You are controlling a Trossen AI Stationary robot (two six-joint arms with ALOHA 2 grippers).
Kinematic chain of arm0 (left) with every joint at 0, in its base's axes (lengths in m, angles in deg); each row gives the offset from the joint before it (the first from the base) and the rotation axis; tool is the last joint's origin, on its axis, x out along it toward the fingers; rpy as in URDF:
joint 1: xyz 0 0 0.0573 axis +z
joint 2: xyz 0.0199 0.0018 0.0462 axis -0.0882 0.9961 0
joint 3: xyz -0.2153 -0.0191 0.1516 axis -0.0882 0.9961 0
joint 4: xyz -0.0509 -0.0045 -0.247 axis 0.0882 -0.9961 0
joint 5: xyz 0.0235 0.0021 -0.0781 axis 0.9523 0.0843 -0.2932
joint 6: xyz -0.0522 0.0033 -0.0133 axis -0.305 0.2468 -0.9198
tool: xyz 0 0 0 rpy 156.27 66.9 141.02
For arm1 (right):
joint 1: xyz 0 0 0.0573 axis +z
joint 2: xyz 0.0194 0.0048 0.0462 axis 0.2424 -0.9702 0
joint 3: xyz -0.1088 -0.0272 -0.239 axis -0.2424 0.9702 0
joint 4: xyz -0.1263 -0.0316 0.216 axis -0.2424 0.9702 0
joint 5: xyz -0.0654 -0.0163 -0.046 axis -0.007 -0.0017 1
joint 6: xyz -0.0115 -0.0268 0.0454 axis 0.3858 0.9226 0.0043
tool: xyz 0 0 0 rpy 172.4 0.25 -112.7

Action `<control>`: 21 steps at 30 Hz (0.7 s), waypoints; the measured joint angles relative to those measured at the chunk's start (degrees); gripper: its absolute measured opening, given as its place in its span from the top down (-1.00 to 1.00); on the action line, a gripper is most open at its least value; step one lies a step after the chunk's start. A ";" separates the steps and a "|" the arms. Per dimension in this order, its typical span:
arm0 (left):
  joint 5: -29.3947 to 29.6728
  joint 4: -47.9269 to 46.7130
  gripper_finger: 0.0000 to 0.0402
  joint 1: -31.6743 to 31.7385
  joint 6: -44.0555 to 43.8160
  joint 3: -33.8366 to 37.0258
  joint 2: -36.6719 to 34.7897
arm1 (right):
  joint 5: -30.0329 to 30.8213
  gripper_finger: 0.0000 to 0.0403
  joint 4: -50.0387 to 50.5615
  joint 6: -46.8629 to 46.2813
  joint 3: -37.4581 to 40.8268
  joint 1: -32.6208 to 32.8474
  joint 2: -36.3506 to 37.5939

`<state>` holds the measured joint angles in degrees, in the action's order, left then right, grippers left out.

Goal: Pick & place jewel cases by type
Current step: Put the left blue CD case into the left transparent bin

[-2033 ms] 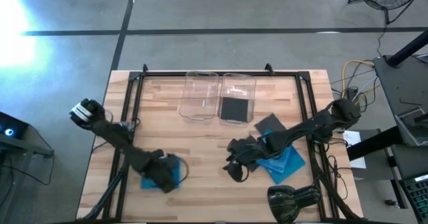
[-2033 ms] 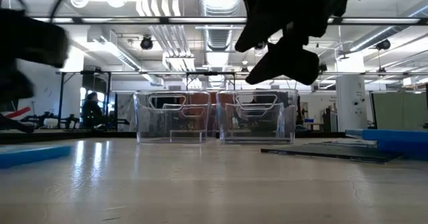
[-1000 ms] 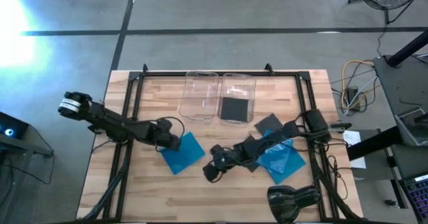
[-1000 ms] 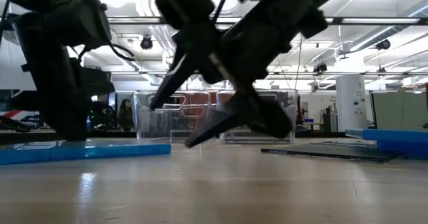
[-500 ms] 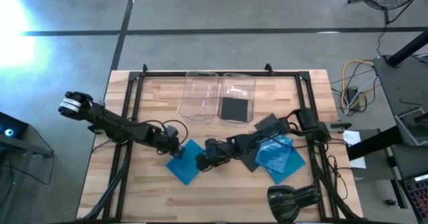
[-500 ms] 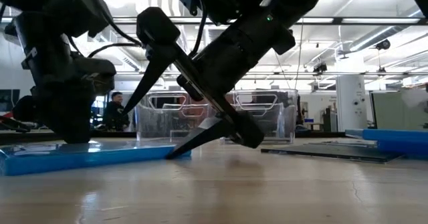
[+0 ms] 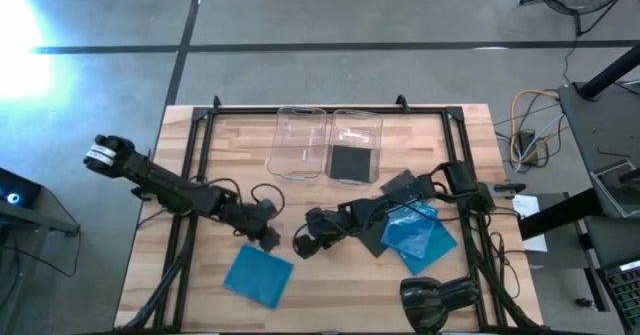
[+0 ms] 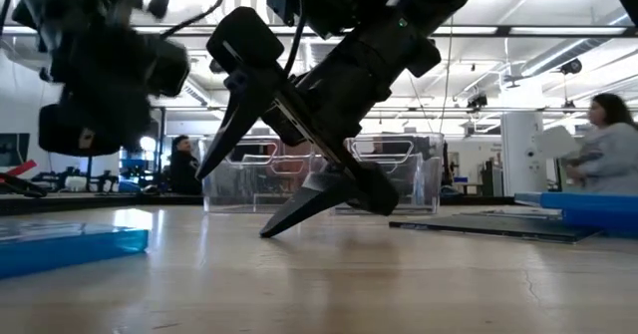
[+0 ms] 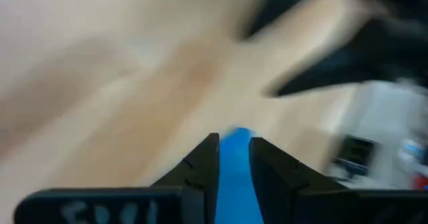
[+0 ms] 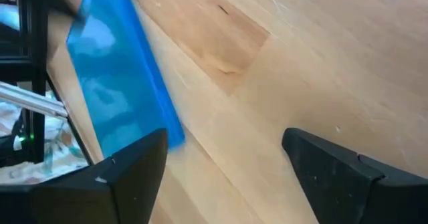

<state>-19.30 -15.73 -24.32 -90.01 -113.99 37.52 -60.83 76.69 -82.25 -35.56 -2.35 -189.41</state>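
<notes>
One blue jewel case (image 7: 258, 277) lies flat on the table near the near edge; it shows at the low view's left (image 8: 70, 246). My left gripper (image 7: 270, 237) hangs just past its far corner, raised off the table (image 8: 100, 125), fingers a narrow gap apart (image 9: 234, 140), blue showing through the gap. My right gripper (image 7: 300, 243) sits mid-table, wide open (image 8: 234, 202) (image 10: 224, 140), tilted down, with the blue case (image 10: 117, 83) beyond one finger. Two more blue cases (image 7: 418, 230) and dark cases (image 7: 400, 185) (image 7: 372, 237) lie under the right arm. Another dark case (image 7: 350, 162) lies in the right tray.
Two clear trays (image 7: 300, 140) (image 7: 357, 133) stand side by side at the far middle of the table. A black frame (image 7: 200, 135) borders the tabletop. A dark lamp-like object (image 7: 435, 300) sits at the near right edge. People (image 8: 608, 155) move in the room behind.
My left gripper stood on the blue case at mid-table, then came off it and rose. The case has moved toward the near edge and lies flat there, apart from both grippers. My right gripper moved left toward the case's earlier spot and stayed open.
</notes>
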 joint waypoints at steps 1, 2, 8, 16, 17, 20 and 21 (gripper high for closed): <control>1.61 -3.20 0.69 -0.54 -0.51 0.01 -0.03 | 0.01 -0.50 -0.05 0.02 0.01 0.13 -0.01; 3.20 -6.51 0.69 -1.28 -1.31 -0.08 -0.16 | -0.12 -0.49 -0.08 0.02 0.02 0.23 0.00; 7.13 -20.86 0.69 -8.83 -0.13 -4.69 -2.38 | -1.14 -0.44 1.12 5.37 -1.34 0.92 0.66; 10.93 -19.68 0.69 -31.05 -1.49 -9.62 5.05 | -1.91 -0.45 1.71 14.78 -5.35 1.22 0.35; 12.10 -19.60 0.69 -31.81 -1.96 -9.67 6.78 | -1.90 -0.45 1.51 16.61 -5.72 1.35 0.35; 13.44 -16.95 0.69 -31.16 -1.73 -9.13 12.33 | -1.48 -0.43 1.16 21.78 -6.39 1.60 0.37; 13.60 -16.10 0.69 -30.40 -0.99 -8.88 14.21 | -1.49 -0.42 1.12 23.08 -6.51 1.60 0.37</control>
<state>-5.70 -31.83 -54.72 -90.99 -122.88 51.74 -62.32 77.81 -59.17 -42.06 -0.75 -189.04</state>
